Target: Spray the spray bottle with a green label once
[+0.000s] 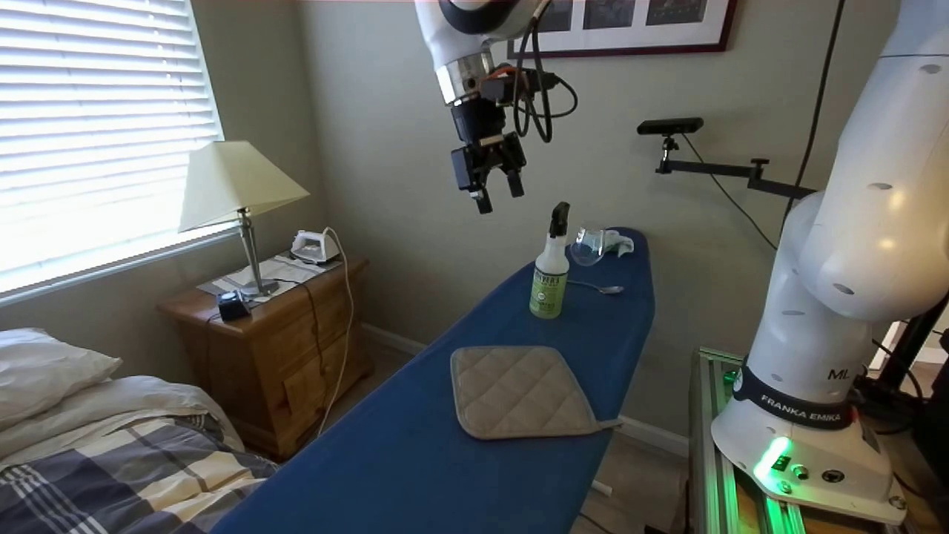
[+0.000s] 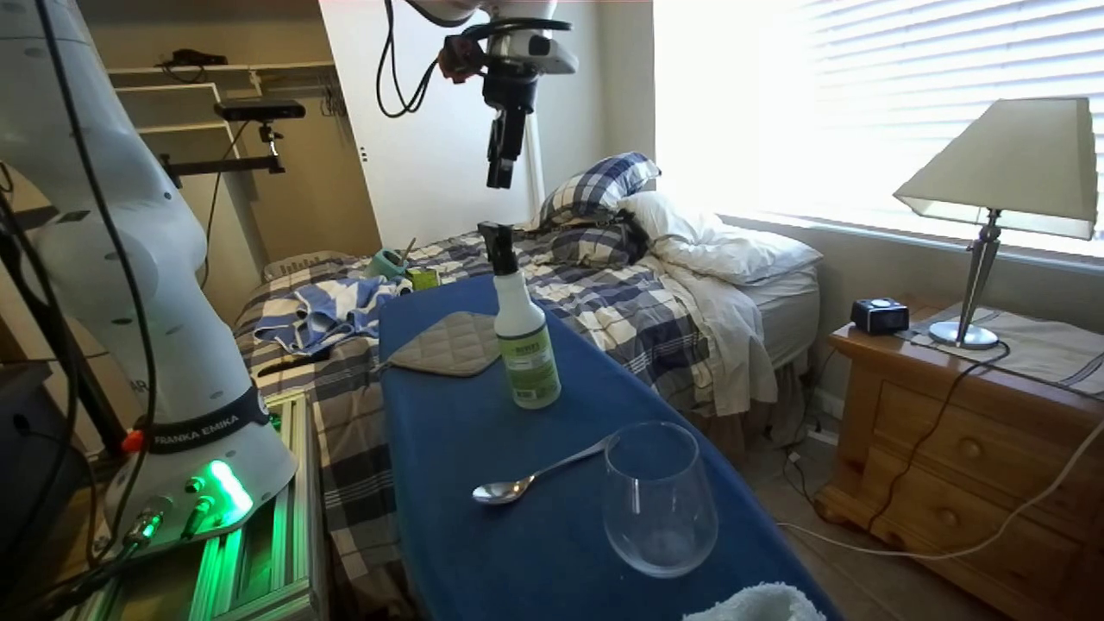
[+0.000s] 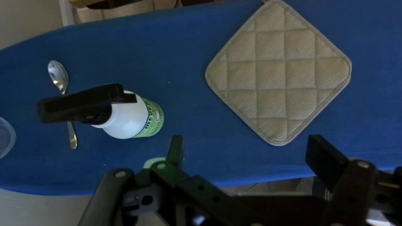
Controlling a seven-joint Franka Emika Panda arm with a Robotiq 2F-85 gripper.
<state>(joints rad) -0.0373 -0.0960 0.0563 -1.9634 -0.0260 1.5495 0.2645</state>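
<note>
The spray bottle stands upright on the blue ironing board in both exterior views [image 1: 549, 278] [image 2: 524, 345]. It has a black trigger head, a white body and a yellow-green label. In the wrist view the bottle [image 3: 127, 116] lies left of the jaws, its black head pointing left. My gripper [image 1: 500, 197] hangs above the board, higher than the bottle and apart from it. It also shows in an exterior view [image 2: 500, 179] edge-on. In the wrist view its fingers [image 3: 246, 141] are wide apart with nothing between them.
The blue ironing board [image 1: 415, 445] bears a beige quilted pot holder [image 1: 519, 393], a spoon [image 2: 504, 492], a clear glass [image 2: 660, 517] and a white cloth [image 2: 763, 604]. A bed [image 2: 595, 302] and a nightstand [image 1: 256, 356] with a lamp [image 1: 237, 182] stand beside it.
</note>
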